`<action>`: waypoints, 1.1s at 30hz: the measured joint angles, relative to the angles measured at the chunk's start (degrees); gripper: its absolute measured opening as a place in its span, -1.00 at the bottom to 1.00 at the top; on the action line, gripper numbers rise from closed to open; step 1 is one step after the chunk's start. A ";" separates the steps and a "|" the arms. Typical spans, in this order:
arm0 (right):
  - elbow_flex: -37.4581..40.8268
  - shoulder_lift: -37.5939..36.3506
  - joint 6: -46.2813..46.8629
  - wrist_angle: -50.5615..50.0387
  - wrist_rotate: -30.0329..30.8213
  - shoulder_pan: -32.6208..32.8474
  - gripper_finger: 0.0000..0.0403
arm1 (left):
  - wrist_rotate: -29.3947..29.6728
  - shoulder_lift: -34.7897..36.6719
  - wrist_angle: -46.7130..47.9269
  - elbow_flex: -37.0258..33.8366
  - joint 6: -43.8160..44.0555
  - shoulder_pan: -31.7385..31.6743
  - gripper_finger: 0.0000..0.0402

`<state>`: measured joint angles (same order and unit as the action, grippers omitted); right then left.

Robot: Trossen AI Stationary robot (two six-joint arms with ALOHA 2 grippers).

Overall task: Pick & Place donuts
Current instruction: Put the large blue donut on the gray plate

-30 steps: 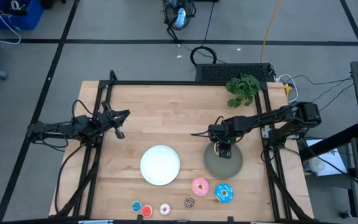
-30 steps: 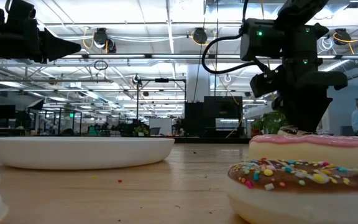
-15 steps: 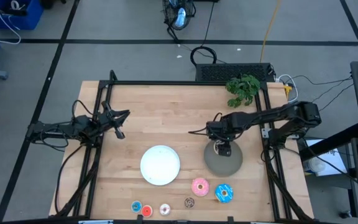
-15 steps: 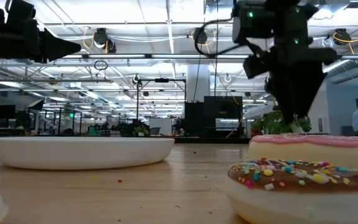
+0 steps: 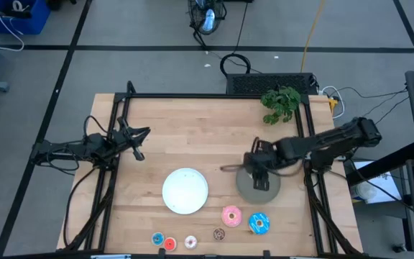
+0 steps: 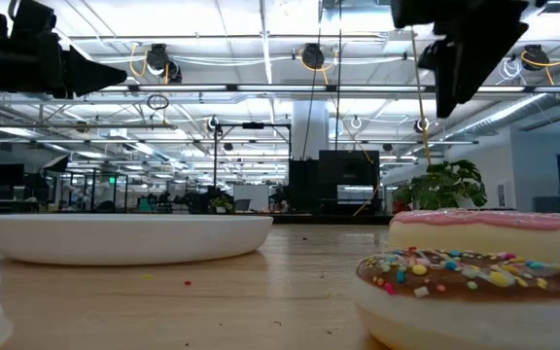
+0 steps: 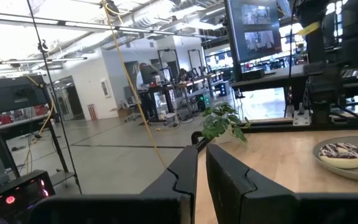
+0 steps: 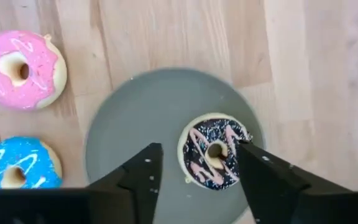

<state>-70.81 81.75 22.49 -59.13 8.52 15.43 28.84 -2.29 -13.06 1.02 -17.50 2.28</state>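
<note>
Hovering with fingers apart over the grey plate, the right pincer holds nothing; a chocolate donut lies on the plate directly beneath it. Pink donut and blue donut wait on the bench just nearer, closest to this arm. The left pincer idles far left, fingers together.

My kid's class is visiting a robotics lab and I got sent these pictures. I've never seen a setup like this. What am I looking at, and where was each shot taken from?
Two dark robot arms work at a wooden table, sorting toy donuts. One picture looks straight down from above, one sits at table-top height, and two come from cameras on the arms' wrists.

The right end effector hangs open above a grey plate with a chocolate donut lying on it; it holds nothing. The left end effector waits at the table's left side, shut and empty.

Also on the table: a white plate, a pink donut, a blue donut and four mini donuts in a row at the front edge. A green plant sits at the back.
</note>
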 joint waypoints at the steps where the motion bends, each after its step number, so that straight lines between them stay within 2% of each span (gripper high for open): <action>1: 0.00 -0.01 1.18 0.04 1.96 1.56 -0.20 | 0.00 -0.01 0.00 0.00 0.00 -0.01 -0.79; 6: 2.59 -0.06 3.86 1.49 9.05 7.94 -0.57 | 0.02 0.01 -0.13 0.00 0.13 0.00 -0.79; 12: 6.69 -0.02 5.50 4.90 9.46 11.43 -0.95 | 0.08 -0.01 -0.28 0.00 0.12 -0.02 -0.79; 21: 13.14 -0.02 6.54 13.55 9.25 12.84 -0.95 | 0.09 0.01 -0.52 0.00 0.11 -0.01 -0.79; 26: 13.73 -0.02 3.33 16.98 4.95 13.70 -0.99 | 0.09 0.01 -0.52 0.00 0.11 0.00 -0.79; 33: 13.73 -0.02 0.63 21.42 3.26 13.94 -1.00 | 0.07 0.00 -0.45 0.00 0.17 -0.02 -0.79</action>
<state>-57.08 81.73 23.12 -37.70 11.78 29.37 28.91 -2.29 -13.51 1.02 -17.33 2.26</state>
